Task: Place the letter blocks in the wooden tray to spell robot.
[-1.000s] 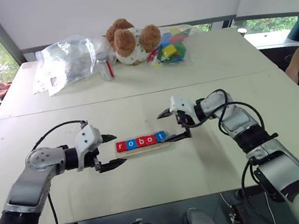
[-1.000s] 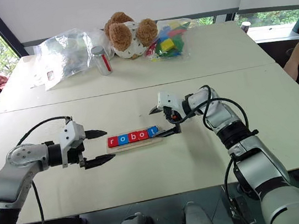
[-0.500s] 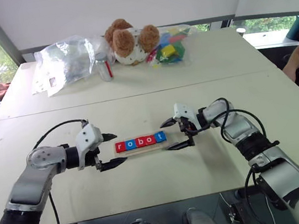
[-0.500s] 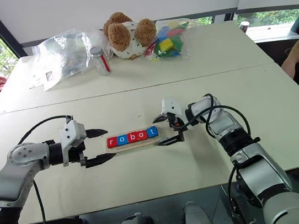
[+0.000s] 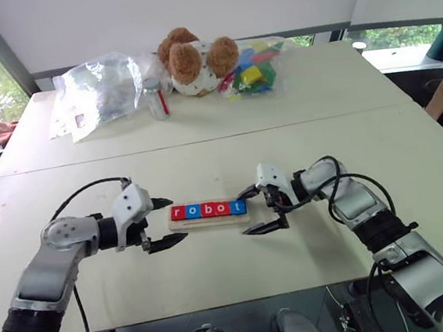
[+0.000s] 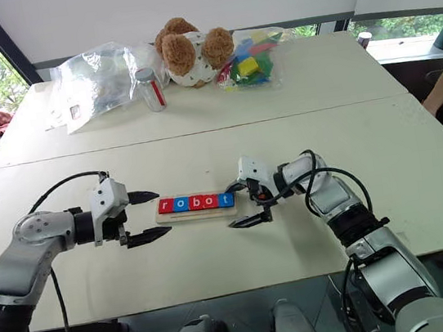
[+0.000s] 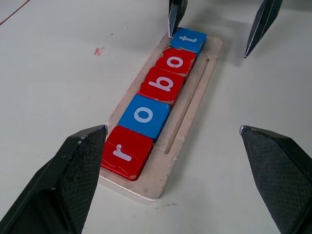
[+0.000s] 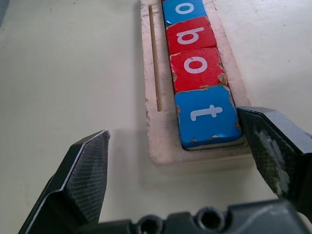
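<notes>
Spelling is judged complete: the five letter blocks (image 5: pixel 208 210) are lined up in the wooden tray (image 7: pixel 187 130) and read r, o, b, o, t, with the tray lying at the tabletop's (image 5: pixel 204 160) near middle. The left gripper (image 5: pixel 166 222) is held just off the tray's 9 o'clock end, its fingers (image 7: pixel 73 170) spread wide and empty. The right gripper (image 5: pixel 257 210) is held at the 3 o'clock end, its fingers (image 8: pixel 83 170) likewise wide and gripping nothing, one of them close beside the blue t (image 8: pixel 207 116). The step in hand is judged to be clearing away, and it is best done by drawing both grippers straight outward from the tray's ends, fingers kept spread, so that no block is nudged out of line.
</notes>
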### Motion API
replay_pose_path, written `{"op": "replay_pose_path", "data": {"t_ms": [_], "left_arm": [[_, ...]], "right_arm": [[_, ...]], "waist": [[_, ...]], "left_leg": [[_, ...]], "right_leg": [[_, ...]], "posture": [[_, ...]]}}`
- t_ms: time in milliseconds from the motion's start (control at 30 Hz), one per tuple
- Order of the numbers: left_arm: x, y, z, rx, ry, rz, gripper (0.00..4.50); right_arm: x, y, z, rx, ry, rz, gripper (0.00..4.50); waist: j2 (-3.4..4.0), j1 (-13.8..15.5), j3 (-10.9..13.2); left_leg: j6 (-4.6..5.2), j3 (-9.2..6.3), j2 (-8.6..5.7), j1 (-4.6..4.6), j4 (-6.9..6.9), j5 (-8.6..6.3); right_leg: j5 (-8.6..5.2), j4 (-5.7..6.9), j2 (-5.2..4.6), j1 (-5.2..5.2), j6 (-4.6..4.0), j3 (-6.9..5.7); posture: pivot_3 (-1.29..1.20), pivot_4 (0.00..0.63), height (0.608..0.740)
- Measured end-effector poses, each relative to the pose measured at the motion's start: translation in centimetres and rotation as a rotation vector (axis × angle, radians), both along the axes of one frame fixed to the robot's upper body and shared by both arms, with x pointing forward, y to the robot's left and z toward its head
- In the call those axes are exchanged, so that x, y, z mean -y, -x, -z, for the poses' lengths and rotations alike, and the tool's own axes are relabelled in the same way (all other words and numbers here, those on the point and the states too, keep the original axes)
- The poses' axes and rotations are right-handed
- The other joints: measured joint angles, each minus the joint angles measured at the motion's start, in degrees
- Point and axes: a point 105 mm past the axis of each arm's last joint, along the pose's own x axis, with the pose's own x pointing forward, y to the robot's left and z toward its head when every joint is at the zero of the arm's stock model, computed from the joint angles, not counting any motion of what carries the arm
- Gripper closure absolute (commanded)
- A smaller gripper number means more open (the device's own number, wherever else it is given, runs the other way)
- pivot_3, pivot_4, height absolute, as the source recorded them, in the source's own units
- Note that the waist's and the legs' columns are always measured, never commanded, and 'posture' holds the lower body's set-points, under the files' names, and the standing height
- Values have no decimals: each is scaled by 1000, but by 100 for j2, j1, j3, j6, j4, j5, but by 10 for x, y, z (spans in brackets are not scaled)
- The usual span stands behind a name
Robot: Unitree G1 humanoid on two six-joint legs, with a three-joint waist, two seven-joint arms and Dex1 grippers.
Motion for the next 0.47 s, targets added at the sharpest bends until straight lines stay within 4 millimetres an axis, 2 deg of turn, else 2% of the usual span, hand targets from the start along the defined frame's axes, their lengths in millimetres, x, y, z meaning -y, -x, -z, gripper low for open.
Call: {"op": "replay_pose_path", "data": {"t_ms": [133,267,333,400,467], "left_arm": [[2,0,2,-5,5,6,0],[-8,3,4,-32,15,-25,0],[-21,12,8,-53,8,-55,0],[-44,23,18,-112,-19,-128,0],[-56,30,20,-141,-1,-179,0]], "right_arm": [[5,-14,-14,76,-41,92,24],[27,-18,-50,132,-86,186,24],[49,2,-64,87,-109,240,24],[72,28,-61,-23,-94,314,24],[83,51,-50,-137,-97,380,24]], "waist": [[0,-2,0],[0,13,0],[0,36,0],[0,33,-1],[-1,32,-1]], "left_leg": [[0,0,0,0,0,0],[0,-3,1,-5,-3,-1],[6,-14,1,-10,-10,-7],[7,-20,2,-10,-17,-18],[8,-20,2,-15,-17,-19]], "right_leg": [[0,0,0,0,0,0],[0,-1,-2,-5,0,-1],[0,-4,-4,-6,0,-6],[-1,-11,-6,-5,-1,-7],[-1,-22,-9,-2,-1,-6]], "posture": [[0,150,740],[0,150,740],[0,150,740],[0,150,740],[0,150,740]]}}
